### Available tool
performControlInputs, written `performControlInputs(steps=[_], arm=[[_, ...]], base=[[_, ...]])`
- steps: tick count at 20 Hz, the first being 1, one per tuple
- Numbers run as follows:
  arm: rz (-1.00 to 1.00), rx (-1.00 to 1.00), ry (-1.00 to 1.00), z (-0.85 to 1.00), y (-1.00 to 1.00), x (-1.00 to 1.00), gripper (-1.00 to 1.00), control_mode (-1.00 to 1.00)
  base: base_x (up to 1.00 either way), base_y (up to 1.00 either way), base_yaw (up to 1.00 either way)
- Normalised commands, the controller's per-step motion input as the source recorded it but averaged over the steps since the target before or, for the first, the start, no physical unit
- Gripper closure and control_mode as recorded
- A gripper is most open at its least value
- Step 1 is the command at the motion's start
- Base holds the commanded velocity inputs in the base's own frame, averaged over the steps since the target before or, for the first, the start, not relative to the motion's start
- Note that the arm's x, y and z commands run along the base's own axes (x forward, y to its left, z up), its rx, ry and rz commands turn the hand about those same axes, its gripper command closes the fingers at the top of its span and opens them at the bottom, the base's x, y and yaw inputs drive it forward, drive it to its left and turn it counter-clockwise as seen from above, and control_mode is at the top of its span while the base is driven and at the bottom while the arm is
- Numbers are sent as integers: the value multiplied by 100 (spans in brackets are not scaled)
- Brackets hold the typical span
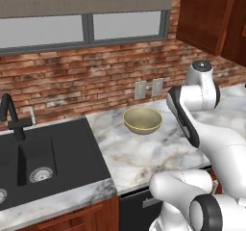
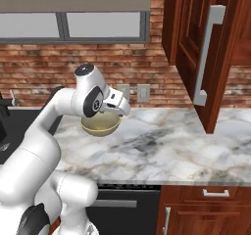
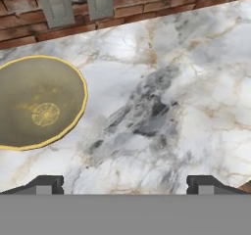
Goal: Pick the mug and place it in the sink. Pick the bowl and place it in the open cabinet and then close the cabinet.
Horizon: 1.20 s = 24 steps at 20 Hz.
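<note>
The olive-beige bowl stands upright on the marble counter by the brick wall, to the right of the black sink. In the right base view my gripper hovers just above the bowl, at its right side. The hand view puts the bowl at the left and bare marble between my fingertips, which stand wide apart: the gripper is open with nothing in it. The reddish-brown wall cabinet hangs at the upper right with its door swung open. The mug is out of view.
A black faucet rises at the sink's back left. Two wall outlets sit on the brick behind the bowl. The open door's silver handle juts out over the counter. Low cabinets with drawers lie below.
</note>
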Motion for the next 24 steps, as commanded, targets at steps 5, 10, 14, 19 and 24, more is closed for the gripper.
performControlInputs(steps=[5, 10, 14, 19, 24], arm=[[0, 0, 0, 0, 0, 0, -100, 100], [0, 0, 0, 0, 0, 0, -100, 100], [0, 0, 0, 0, 0, 0, -100, 100], [0, 0, 0, 0, 0, 0, -100, 100], [1, 0, 2, 0, 14, 5, -100, -100]], base=[[100, 100, -18], [84, 99, -47], [74, 84, -30], [62, 64, 1], [27, 47, 4]])
